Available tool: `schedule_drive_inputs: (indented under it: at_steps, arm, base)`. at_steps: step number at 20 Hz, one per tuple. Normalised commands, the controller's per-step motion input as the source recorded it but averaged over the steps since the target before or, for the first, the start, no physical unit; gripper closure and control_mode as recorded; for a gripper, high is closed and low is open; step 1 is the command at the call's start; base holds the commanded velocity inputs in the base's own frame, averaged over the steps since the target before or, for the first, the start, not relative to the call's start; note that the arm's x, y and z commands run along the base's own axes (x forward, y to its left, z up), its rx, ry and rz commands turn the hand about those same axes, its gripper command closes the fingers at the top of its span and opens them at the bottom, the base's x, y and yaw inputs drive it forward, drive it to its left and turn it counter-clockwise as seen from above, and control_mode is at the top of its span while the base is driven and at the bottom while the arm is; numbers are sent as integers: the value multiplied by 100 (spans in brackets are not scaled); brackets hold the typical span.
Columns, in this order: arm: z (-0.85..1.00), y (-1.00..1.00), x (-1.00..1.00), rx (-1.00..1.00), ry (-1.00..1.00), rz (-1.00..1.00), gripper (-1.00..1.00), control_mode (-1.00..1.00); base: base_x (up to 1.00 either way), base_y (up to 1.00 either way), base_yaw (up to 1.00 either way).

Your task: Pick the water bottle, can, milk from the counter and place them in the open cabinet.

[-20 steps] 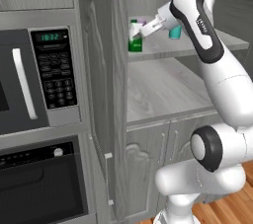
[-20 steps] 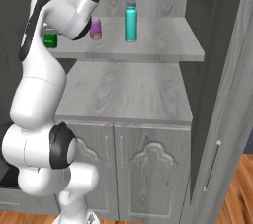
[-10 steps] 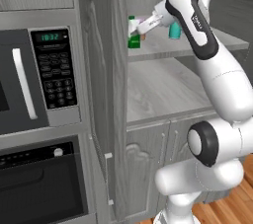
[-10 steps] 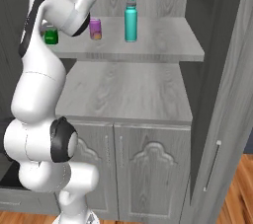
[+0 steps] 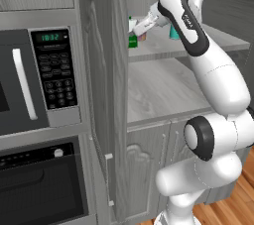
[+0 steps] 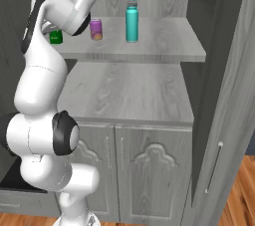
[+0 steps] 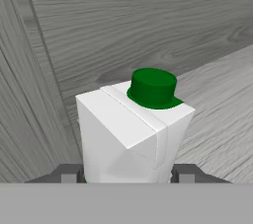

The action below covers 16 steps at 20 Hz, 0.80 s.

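Observation:
The milk (image 7: 133, 134), a white carton with a green cap and green base, stands between my finger tips in the hand view. My gripper (image 7: 125, 173) is shut on it. It sits at the left end of the open cabinet's upper shelf (image 6: 164, 46), close to the left wall, and whether it touches the shelf I cannot tell. From the right I see the milk (image 6: 56, 36) behind my forearm, with the purple can (image 6: 95, 29) and the teal water bottle (image 6: 131, 20) upright to its right. From the left, the gripper (image 5: 135, 31) reaches in around the milk (image 5: 132, 39). The counter is out of view.
The cabinet's slab door (image 5: 99, 95) stands open just left of the arm, with a microwave (image 5: 39, 70) and oven (image 5: 39, 184) beyond it. A lower grey shelf (image 6: 124, 90) lies under the upper one, above arched-panel doors (image 6: 149, 175). A second door (image 6: 234, 95) stands at the right.
The hand has shifted only slightly with the milk at the left end of the upper shelf, and the wrist has lifted a little. The can and bottle have not moved.

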Motion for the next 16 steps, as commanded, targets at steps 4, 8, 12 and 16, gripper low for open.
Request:
schedule_drive_inputs:
  at_steps: [4, 8, 12, 16]
  arm:
    - [-13, 17, 34, -4, 0, -3, 100, -100]
    - [-14, 14, 33, -2, 0, -5, 100, -100]
    - [-12, 10, 26, -1, 0, -5, 100, -100]
    - [-14, 13, 19, -2, 0, -5, 100, -100]
  base:
    - [0, 0, 0]
    - [0, 0, 0]
    - [0, 0, 0]
    - [0, 0, 0]
